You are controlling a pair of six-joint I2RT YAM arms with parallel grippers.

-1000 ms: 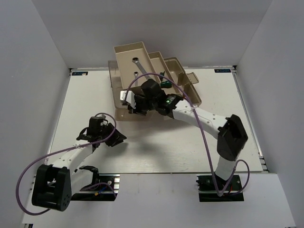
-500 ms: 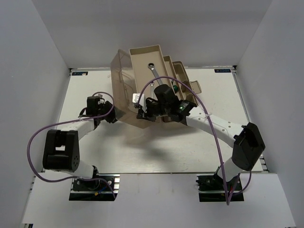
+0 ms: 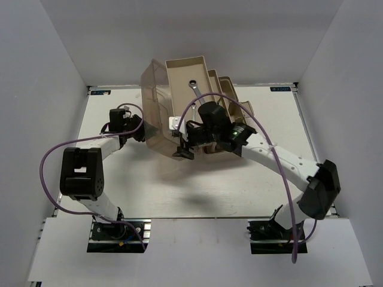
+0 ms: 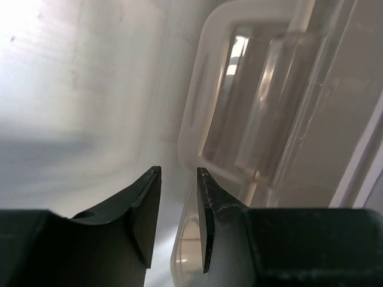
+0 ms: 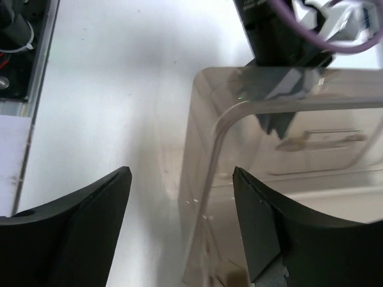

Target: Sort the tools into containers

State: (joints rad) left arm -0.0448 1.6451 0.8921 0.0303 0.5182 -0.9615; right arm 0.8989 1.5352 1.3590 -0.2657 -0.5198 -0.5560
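Right wrist: right gripper jaws spread wide, empty, lid rim between them untouched; left gripper jaws narrow, handle just right of the gap, grip unclear; best hold lid steady, clear rim before next pick.

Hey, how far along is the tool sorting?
Done: a silver wrench lies in the top beige tray of the toolbox; no loose tools show on the table. In hand: nothing; the left gripper and right gripper stand open at the translucent lid. Left: perhaps only closing the toolbox.
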